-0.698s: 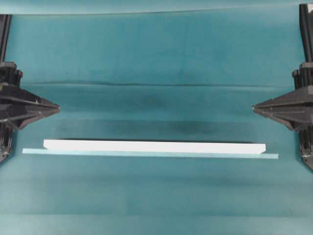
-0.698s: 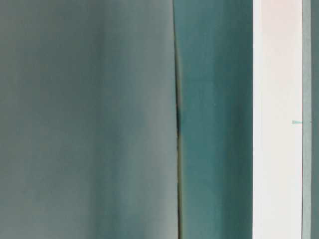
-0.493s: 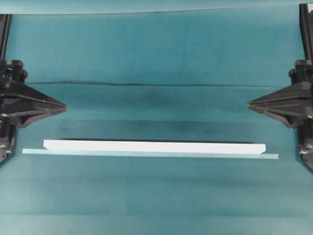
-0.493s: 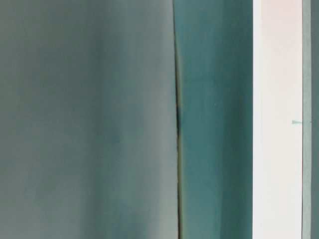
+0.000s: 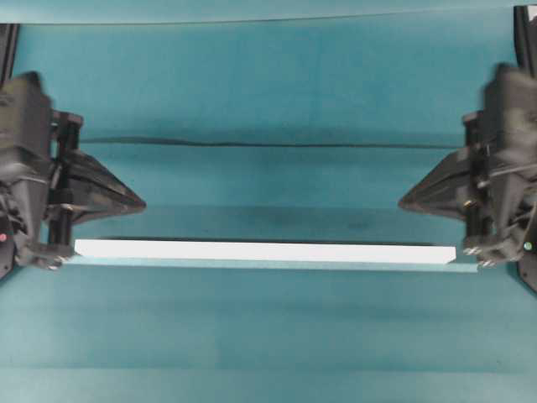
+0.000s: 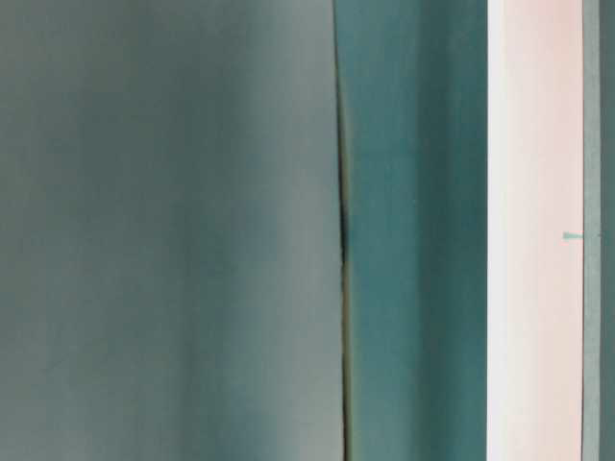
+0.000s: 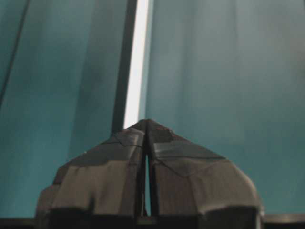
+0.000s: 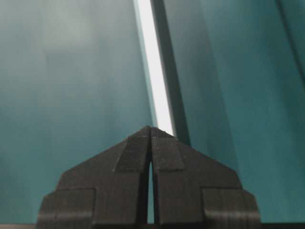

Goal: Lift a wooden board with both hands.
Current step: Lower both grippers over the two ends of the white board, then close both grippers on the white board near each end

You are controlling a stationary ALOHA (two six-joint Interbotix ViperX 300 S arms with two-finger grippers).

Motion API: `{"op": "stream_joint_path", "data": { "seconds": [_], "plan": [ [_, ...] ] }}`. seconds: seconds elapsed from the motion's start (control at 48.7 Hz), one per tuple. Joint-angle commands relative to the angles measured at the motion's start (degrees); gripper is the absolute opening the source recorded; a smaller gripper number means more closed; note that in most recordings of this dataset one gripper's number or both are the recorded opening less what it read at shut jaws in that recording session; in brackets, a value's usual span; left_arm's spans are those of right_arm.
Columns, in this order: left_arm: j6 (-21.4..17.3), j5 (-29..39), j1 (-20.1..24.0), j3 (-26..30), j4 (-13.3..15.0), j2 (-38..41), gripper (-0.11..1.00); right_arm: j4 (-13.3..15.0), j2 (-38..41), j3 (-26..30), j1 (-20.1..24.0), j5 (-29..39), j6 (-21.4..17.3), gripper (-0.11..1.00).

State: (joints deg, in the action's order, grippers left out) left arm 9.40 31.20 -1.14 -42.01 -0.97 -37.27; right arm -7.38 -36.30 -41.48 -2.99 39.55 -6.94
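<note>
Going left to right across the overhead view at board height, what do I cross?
Left hand → wooden board → right hand. Both hands are shut and sit just behind the board's ends.

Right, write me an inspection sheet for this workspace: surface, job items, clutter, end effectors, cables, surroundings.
Surface: teal cloth-covered table with a long crease across it.
Job items: long, flat white wooden board lying flat, not lifted; it runs crosswise between the two arms.
Clutter: thin pale-teal strip lying along the board's near edge.
End effectors: left end effector shut, tip pointing inward, above the board's left end in the overhead view; right end effector shut, mirrored near the right end. Neither holds anything.
Cables: nothing seen.
Surroundings: pale band along the far edge of the overhead view; otherwise nothing seen.
</note>
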Motion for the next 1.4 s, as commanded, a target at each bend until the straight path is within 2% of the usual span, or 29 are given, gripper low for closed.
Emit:
{"op": "stream_joint_path", "data": {
  "seconds": [0.0,0.205,0.431,0.595,0.759,0.821,0.883,0.944,1.129,1.19,1.232,1.273,1.375],
  "plan": [
    [-0.09,4.92,0.00,3.78,-0.09,2.55,-0.02,0.70,3.69,3.60,-0.09,4.75,-0.44,0.00],
    [-0.35,15.38,-0.79,7.91,-0.09,8.44,-0.02,2.55,12.04,9.32,0.00,13.97,0.09,0.00],
    [-1.76,21.27,-1.23,10.72,-0.26,11.95,-0.02,5.10,18.46,15.29,0.09,24.35,2.46,0.00],
    [-4.13,21.62,-1.14,11.25,-0.26,12.48,-0.02,5.10,20.04,16.61,0.09,24.87,5.71,0.00],
    [-4.39,22.32,-0.97,10.72,-0.26,12.39,-0.02,4.83,20.39,16.44,0.09,24.79,6.24,0.00],
    [-4.22,23.03,-0.70,10.63,-0.26,12.48,0.01,4.57,20.48,16.26,0.09,24.79,6.24,0.03],
    [-4.04,23.55,-0.35,10.63,-0.26,12.57,0.09,4.04,20.48,16.26,0.09,24.79,6.50,0.09],
    [-3.96,23.91,0.18,10.55,-0.26,12.57,0.22,3.96,20.48,16.17,0.09,24.70,6.59,0.20],
    [-3.96,23.82,0.18,9.93,-0.35,13.27,0.77,4.22,20.48,15.29,0.26,24.26,5.71,0.73],
    [-3.96,23.91,0.35,9.76,-0.35,13.97,0.92,4.83,20.48,14.33,0.79,23.91,5.71,0.87],
    [-3.87,23.82,0.26,9.67,-0.35,14.50,0.97,4.83,20.48,13.80,1.14,23.64,5.62,0.92],
    [-3.78,23.55,0.35,9.58,-0.35,15.03,0.98,4.83,20.57,13.18,1.23,23.20,5.54,0.95],
    [-3.87,22.41,0.62,8.44,-0.35,16.52,0.98,4.83,20.74,11.87,1.58,21.53,4.39,0.94]
  ]
}}
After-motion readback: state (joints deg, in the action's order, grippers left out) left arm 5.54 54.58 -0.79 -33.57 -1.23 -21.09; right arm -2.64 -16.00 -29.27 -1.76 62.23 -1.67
